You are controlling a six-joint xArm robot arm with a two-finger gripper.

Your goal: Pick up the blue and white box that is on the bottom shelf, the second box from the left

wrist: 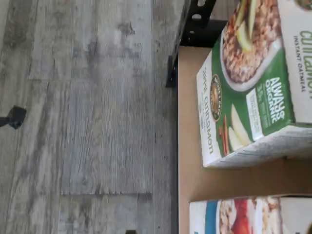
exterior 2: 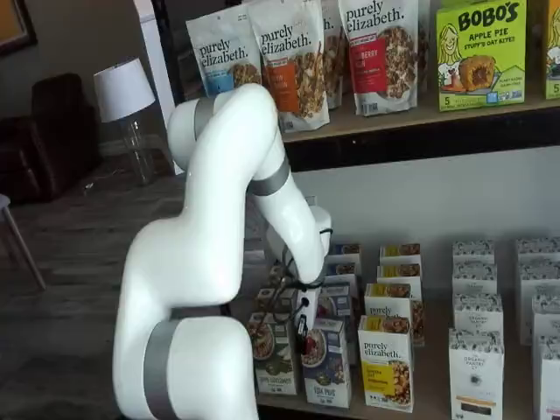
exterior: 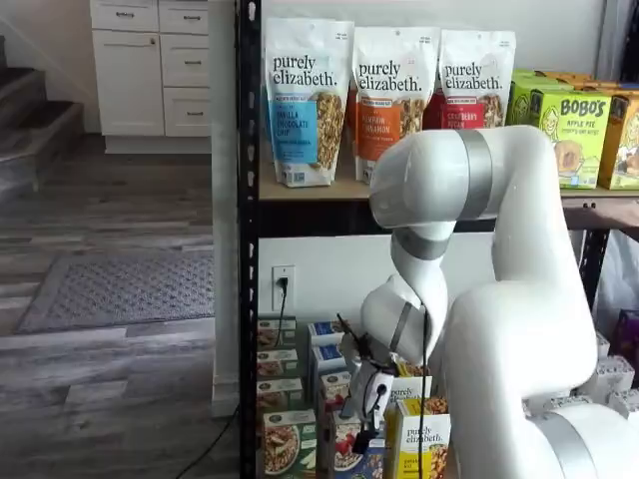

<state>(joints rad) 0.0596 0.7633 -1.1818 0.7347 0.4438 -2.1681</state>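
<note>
The blue and white box stands at the front of the bottom shelf, between a green-and-white carton and a yellow "purely elizabeth" carton. It also shows in a shelf view. In the wrist view only a strip of its front shows, on the tan shelf board beside the green-and-white carton. My gripper hangs just in front of and above the blue and white box; it shows in a shelf view too. Its black fingers show side-on with no plain gap. It holds nothing.
Black steel rack posts frame the shelves. Rows of small cartons fill the bottom shelf behind the front row, with white cartons to the right. Tall granola bags stand on the wooden tier above. Grey wood floor lies in front.
</note>
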